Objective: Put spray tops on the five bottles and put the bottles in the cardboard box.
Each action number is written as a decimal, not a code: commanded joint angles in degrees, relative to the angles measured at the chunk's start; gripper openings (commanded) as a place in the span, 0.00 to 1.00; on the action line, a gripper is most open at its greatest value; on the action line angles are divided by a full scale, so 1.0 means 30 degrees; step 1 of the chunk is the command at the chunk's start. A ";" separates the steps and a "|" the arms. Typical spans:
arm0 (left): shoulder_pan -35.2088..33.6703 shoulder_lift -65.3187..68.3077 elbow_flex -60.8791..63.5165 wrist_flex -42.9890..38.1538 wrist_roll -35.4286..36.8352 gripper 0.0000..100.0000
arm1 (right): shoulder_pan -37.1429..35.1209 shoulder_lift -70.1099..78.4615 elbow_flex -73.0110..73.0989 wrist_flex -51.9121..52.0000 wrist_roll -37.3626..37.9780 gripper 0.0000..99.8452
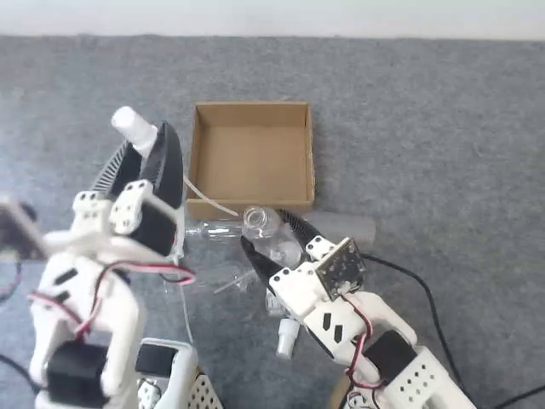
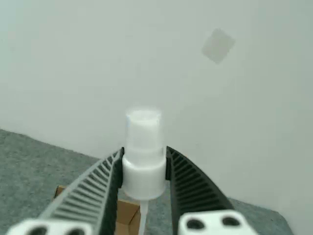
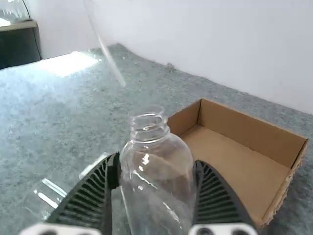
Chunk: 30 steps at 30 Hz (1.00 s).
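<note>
My left gripper [image 1: 146,141] is shut on a white spray top [image 1: 132,123], held raised to the left of the cardboard box [image 1: 310,153]. The top's thin tube [image 1: 211,202] slants down toward a clear bottle [image 1: 260,223]. In the left wrist view the spray top [image 2: 143,164] sits between the left gripper [image 2: 144,156] jaws, nozzle end outward. My right gripper [image 1: 272,239] is shut on that bottle just in front of the box. In the right wrist view the bottle [image 3: 156,171] stands upright with an open neck in the right gripper [image 3: 156,164], the tube [image 3: 105,49] beyond it.
Two more clear bottles [image 1: 211,229] [image 1: 223,277] lie on the grey carpet between the arms. A loose spray top [image 1: 288,336] lies near the right arm's base. The box [image 3: 244,127] has nothing in it. A black cable [image 1: 417,281] runs right of the right arm.
</note>
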 commanded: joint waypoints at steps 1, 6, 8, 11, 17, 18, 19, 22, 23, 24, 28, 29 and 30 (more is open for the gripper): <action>0.0352 -0.1436 0.0425 -0.1201 -0.0733 0.01 | -0.0103 0.0366 0.0088 -0.0454 0.1260 0.04; 0.0352 -0.1846 0.0718 -0.1172 -0.0762 0.01 | -0.0689 0.0366 0.0147 -0.0454 0.1348 0.04; 0.0352 -0.1846 0.0718 -0.1172 -0.0762 0.01 | -0.1011 0.0366 0.0176 -0.0396 0.1348 0.04; 0.0352 -0.1846 0.0952 -0.1143 -0.0791 0.01 | -0.1070 0.0366 0.0176 -0.0396 0.1348 0.04; 0.1729 -0.1963 0.2242 -0.1231 -0.1963 0.01 | -0.1099 0.0366 0.0117 -0.0425 0.1348 0.04; 0.2110 -0.1963 0.2447 -0.1231 -0.2168 0.01 | -0.1099 0.0366 0.0117 -0.0425 0.1348 0.04; 0.2286 -0.1963 0.2593 -0.1231 -0.2256 0.01 | -0.1099 0.0366 0.0117 -0.0425 0.1348 0.04; 0.2462 -0.1963 0.2886 -0.1231 -0.2256 0.01 | -0.1099 0.0366 0.0117 -0.0425 0.1348 0.04; 0.2462 -0.1963 0.2916 -0.1172 -0.2286 0.01 | -0.1099 0.0366 0.0117 -0.0425 0.1348 0.04; 0.2520 -0.1963 0.2945 -0.1084 -0.2286 0.01 | -0.1099 0.0366 0.0147 -0.0425 0.1348 0.04; 0.3106 -0.1963 0.3560 -0.0821 -0.2286 0.01 | -0.1040 0.0366 0.0147 -0.0425 0.1348 0.04; 0.3429 -0.1963 0.3766 -0.0703 -0.2520 0.01 | -0.1040 0.0366 0.0147 -0.0425 0.1348 0.04; 0.3839 -0.1963 0.4029 -0.0674 -0.2930 0.01 | -0.1040 0.0366 0.0147 -0.0425 0.1348 0.04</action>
